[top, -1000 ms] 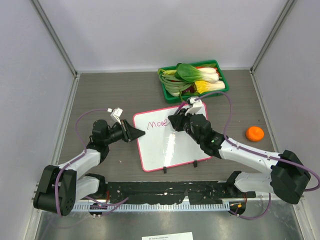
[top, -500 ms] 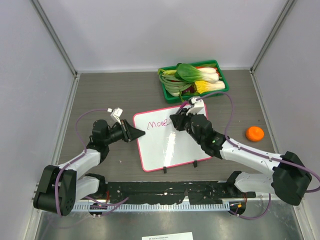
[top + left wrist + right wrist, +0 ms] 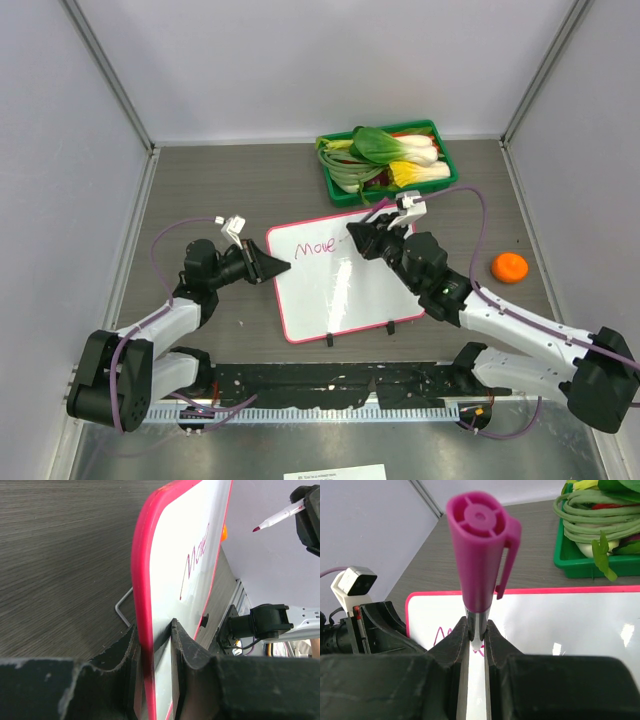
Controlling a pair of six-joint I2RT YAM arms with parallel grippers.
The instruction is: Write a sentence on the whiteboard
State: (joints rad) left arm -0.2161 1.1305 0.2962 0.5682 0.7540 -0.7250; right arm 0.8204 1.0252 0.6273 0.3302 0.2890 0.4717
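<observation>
Whiteboard [image 3: 345, 295] reads "Move" in purple ink; left pincer [image 3: 282, 266] clamped on its pink edge, right pincer [image 3: 355, 235] clamped on a magenta marker [image 3: 479, 555].

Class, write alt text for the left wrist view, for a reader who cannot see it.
The left gripper clamps the pink-red frame of the whiteboard, seen nearly edge-on, with "Move" handwritten in purple on its white face. At upper right a marker points its tip toward the board without touching it.
</observation>
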